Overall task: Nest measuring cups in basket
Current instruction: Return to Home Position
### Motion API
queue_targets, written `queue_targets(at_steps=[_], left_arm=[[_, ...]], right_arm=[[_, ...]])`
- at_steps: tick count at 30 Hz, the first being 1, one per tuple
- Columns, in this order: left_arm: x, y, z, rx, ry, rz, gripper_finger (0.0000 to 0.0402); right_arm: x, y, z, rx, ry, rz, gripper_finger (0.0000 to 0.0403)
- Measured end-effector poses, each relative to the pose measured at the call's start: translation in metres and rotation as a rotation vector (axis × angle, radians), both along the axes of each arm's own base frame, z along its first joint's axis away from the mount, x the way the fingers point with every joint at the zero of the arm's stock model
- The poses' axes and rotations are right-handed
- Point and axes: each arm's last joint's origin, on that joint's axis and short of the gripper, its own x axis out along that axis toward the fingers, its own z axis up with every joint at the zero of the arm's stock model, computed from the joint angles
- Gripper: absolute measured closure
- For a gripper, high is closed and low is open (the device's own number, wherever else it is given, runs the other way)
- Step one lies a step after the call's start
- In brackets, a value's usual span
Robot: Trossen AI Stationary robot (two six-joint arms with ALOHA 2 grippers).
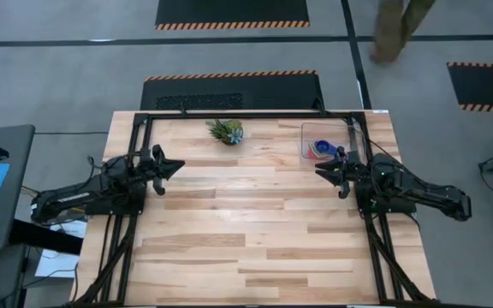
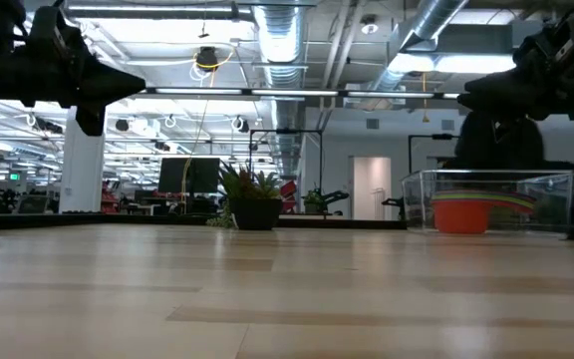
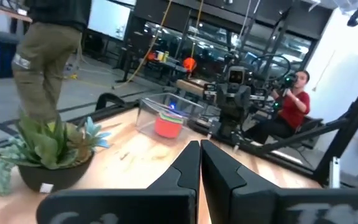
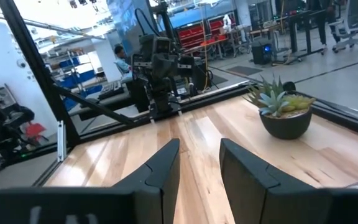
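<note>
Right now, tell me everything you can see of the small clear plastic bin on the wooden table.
The small clear plastic bin is square with rounded corners and see-through walls, and it is open on top. It stands upright on the wooden table near its far right corner. Inside sits a nested stack of measuring cups, orange-red at the bottom and blue in the middle from above. The right gripper hangs open beside and above it, not touching it.
</note>
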Motion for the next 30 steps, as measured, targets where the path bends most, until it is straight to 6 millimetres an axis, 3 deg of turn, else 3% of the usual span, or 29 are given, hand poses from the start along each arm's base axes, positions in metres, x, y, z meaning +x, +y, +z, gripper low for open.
queue_targets(at_steps=[22, 30], left_arm=[[0.003, -0.015, -0.005, 0.035, 0.057, -0.119, 0.0402], [0.004, -0.017, -0.005, 0.157, 0.077, -0.091, 0.0402]], right_arm=[[0.002, 0.009, -0.002, -0.005, 0.017, 0.040, 0.0266], [0.002, 0.009, -0.004, -0.067, 0.042, 0.012, 0.0264]])
